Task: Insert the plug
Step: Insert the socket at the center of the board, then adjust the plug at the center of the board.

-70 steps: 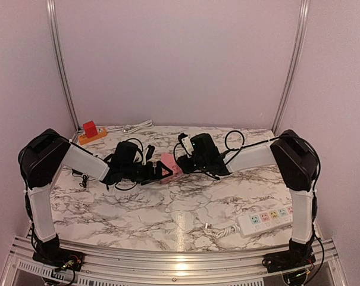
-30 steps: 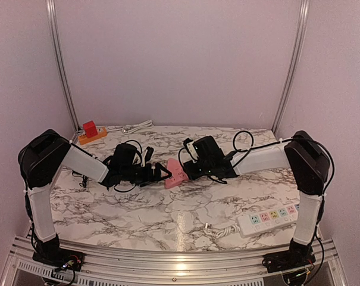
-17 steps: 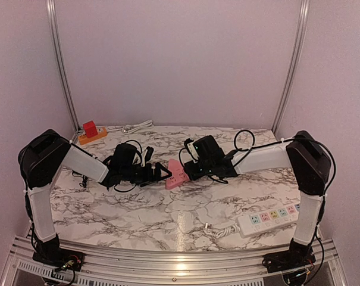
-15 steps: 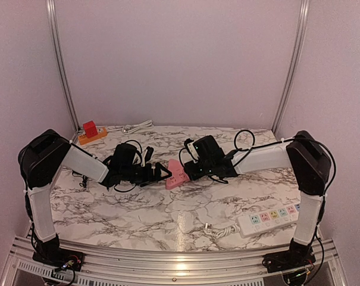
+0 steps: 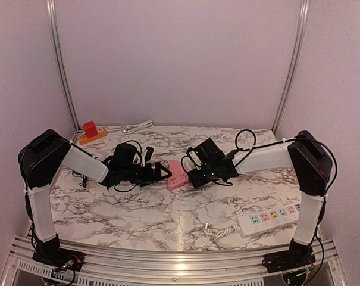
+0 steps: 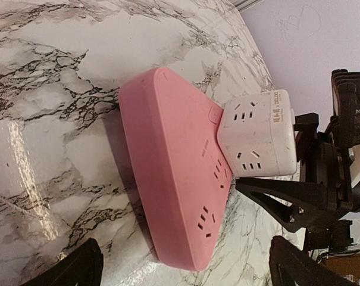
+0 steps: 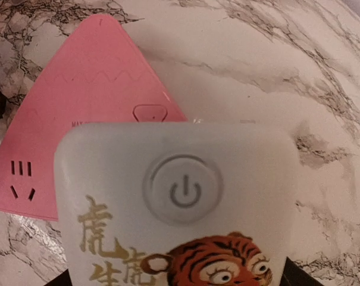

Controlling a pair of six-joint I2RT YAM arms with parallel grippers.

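Pink socket block (image 5: 177, 174) lay flat on the marble table (image 5: 138, 208), about mid-table between the two arms. It was triangular with rounded corners. Its top face carried several groups of slot holes and a small triangular button near the far end.

White cube plug (image 6: 260, 140) sat at that far end of the pink block, pressed against the top face beside the button. Whether its pins were fully seated could not be told. The cube had slot holes on its side faces. In the right wrist view its outer face showed a round power button (image 7: 181, 189), gold characters (image 7: 102, 238) and an orange tiger print (image 7: 221, 265).

Right gripper (image 5: 191, 173) was opening around the white cube plug, with dark fingers above and below it in the left wrist view.

Left gripper (image 5: 162, 172) had its fingers (image 6: 78, 268) spread wide, the pink block's near end between them, no contact seen.

White power strip (image 5: 269, 219) lay near the right front edge. Orange strip with a red block (image 5: 91, 133) sat at the far left corner.
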